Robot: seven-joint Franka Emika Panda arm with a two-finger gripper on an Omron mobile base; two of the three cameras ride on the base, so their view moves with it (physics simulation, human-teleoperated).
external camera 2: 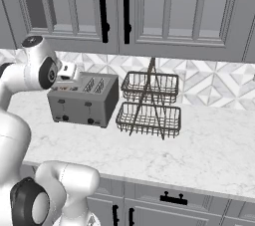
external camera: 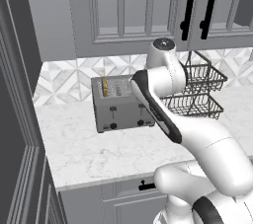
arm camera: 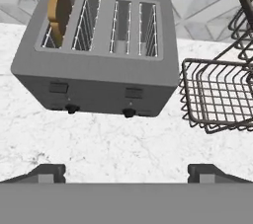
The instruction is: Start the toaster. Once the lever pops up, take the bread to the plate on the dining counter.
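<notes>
1. Toaster [external camera: 123, 104] first, in the left base view: we see it on the marble worktop [external camera: 99, 154], in front of the tiled backsplash, with the bread [external camera: 104, 87] standing in its far-left slot. The arm crosses in front of its right end.
2. In the right base view, the toaster [external camera 2: 84, 99] sits just left of the wire baskets [external camera 2: 149, 105], and the hand hangs above its left end.
3. In the hand view, we look down on the toaster [arm camera: 99, 60]; the bread [arm camera: 59, 11] stands proud of the outer slot. The gripper [arm camera: 126, 171] is spread wide and holds nothing, its fingertips [arm camera: 47, 171] well apart over bare marble in front of the knobs.
4. We judge the toaster is not started yet: the lever under the bread's slot is still up, so we should go to the front and push that lever down first.
</notes>
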